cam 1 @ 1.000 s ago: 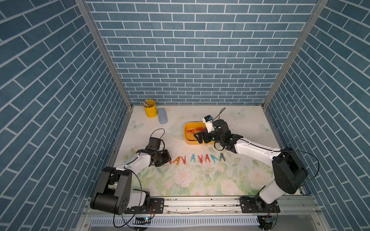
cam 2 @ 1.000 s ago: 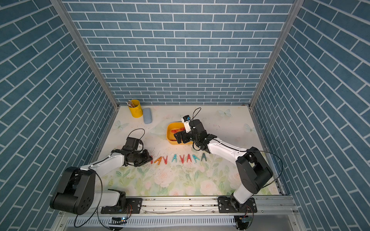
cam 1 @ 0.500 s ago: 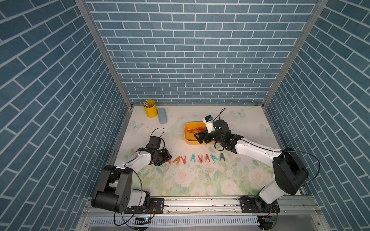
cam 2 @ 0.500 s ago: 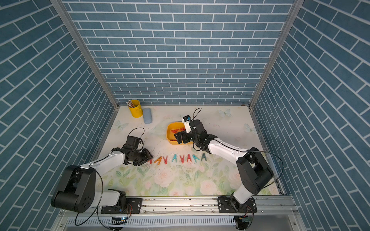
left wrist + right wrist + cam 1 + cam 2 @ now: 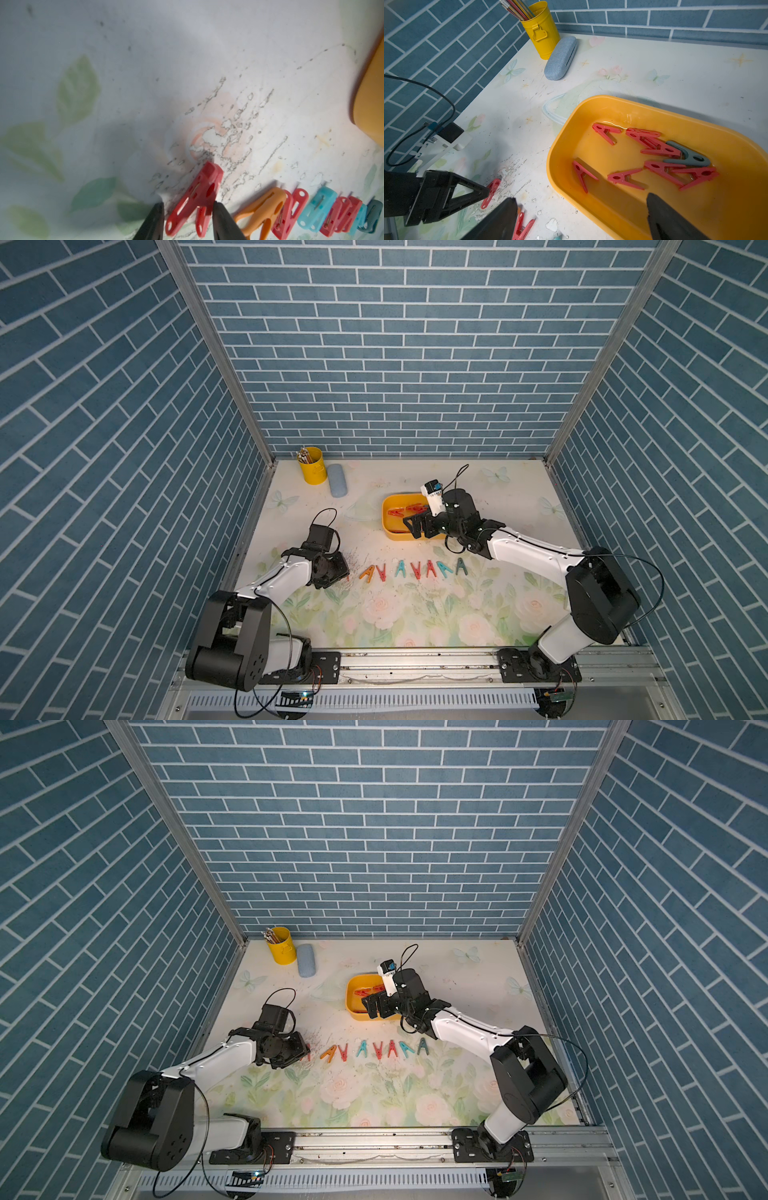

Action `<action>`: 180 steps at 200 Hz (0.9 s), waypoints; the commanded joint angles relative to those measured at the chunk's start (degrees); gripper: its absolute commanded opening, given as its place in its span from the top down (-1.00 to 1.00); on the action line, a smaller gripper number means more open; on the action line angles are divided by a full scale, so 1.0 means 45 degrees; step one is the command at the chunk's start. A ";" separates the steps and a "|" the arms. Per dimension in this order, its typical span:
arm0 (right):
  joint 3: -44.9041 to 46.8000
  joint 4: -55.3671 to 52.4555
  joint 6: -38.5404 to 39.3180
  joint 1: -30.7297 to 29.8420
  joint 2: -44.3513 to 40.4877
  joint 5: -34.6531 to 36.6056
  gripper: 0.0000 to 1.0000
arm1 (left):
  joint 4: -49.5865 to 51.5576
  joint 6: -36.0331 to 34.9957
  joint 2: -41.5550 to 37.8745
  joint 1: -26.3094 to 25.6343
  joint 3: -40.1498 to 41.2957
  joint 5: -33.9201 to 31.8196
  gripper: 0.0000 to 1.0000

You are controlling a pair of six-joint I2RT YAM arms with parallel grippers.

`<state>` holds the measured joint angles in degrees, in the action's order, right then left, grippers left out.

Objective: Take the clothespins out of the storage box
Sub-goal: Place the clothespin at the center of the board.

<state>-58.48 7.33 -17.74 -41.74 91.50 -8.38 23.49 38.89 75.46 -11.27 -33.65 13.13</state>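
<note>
Closest to the camera in both top views, the left gripper [image 5: 187, 207] sits low on the table [image 5: 415, 614], lower left of centre in the frame. Its jaws are parted a bit, not wide, and a red clothespin [image 5: 199, 193] lies flat on the table between the two black fingertips [image 5: 154, 218]. The wrist view shows a sliver of bare table between one fingertip and the pin. The other fingertip is right up against it, so it looks loose rather than pinched.

That pin is the left end of a row of clothespins [image 5: 415, 569] running across the middle of the frame. An orange one [image 5: 367, 572] comes next, then reds and teals, with a darker teal one [image 5: 460, 566] at the right end. They all lie on the table, outside the box.

A little farther back, just right of centre, the right gripper [image 5: 582, 199] hangs over the near rim of the storage box [image 5: 623, 112]. Its jaws are spread really wide with nothing in them. One finger is over the table outside the box and the other is over the inside. Lying flat in the box are several red clothespins [image 5: 625, 178] plus a grey-blue one [image 5: 687, 155].

Way at the back, upper left of the tabletop, there's a yellow pencil cup [image 5: 311, 464] with a light blue glasses case [image 5: 337, 486] lying just beside it.
</note>
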 commanded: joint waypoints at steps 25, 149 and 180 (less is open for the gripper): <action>-0.0345 0.0029 0.0077 -0.0047 0.0220 0.0172 -0.99 | 0.0544 -0.0009 -0.0477 0.0043 -0.0231 -0.0341 0.06; -0.3016 -0.1898 0.0133 0.1026 0.2882 0.1696 -0.59 | -0.0662 -0.0303 -0.1132 -0.0881 -0.3411 0.1050 -0.99; -0.3938 -0.2082 0.0654 0.1163 0.3917 0.1781 -0.44 | -0.0696 -0.0377 -0.0514 -0.1358 -0.4265 0.0849 -0.99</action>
<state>-72.86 0.14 -17.23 -36.71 106.02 -1.19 21.06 37.98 71.09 -16.08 -50.28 17.41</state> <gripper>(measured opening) 0.732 0.995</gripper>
